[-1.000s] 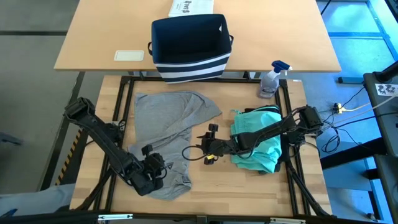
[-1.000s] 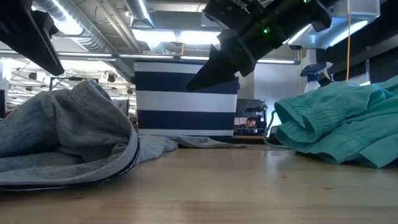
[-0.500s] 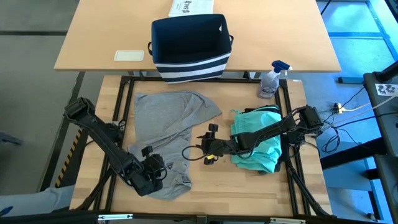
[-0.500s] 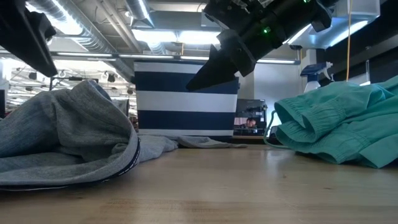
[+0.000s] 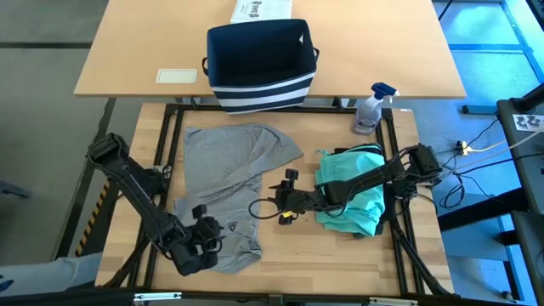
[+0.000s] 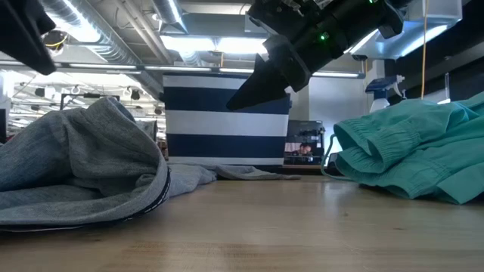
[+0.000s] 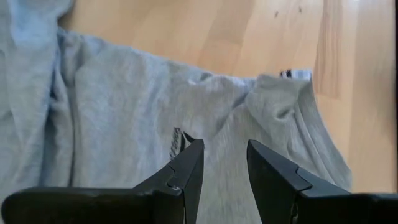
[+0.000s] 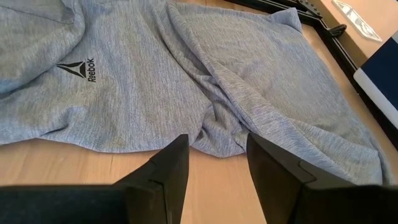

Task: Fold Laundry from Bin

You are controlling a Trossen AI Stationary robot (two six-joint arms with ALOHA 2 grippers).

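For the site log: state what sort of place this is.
Probably a robotics lab in an industrial hall: a framed wooden table, exposed ceiling ducts with strip lights, and loose cables on the floor.

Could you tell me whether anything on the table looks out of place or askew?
The grey T-shirt lies crumpled and partly doubled over rather than flat, its logo side wrinkled. The teal piece sits bunched in a heap beside it. Both end effectors, left and right, are open and hold nothing. Nothing looks spilled or damaged.

Both arms are matte black, chunky-jointed, a black cable looping off the right one; each claw [image 7: 224,180] [image 8: 214,171] shows two smooth, tapered black fingers.
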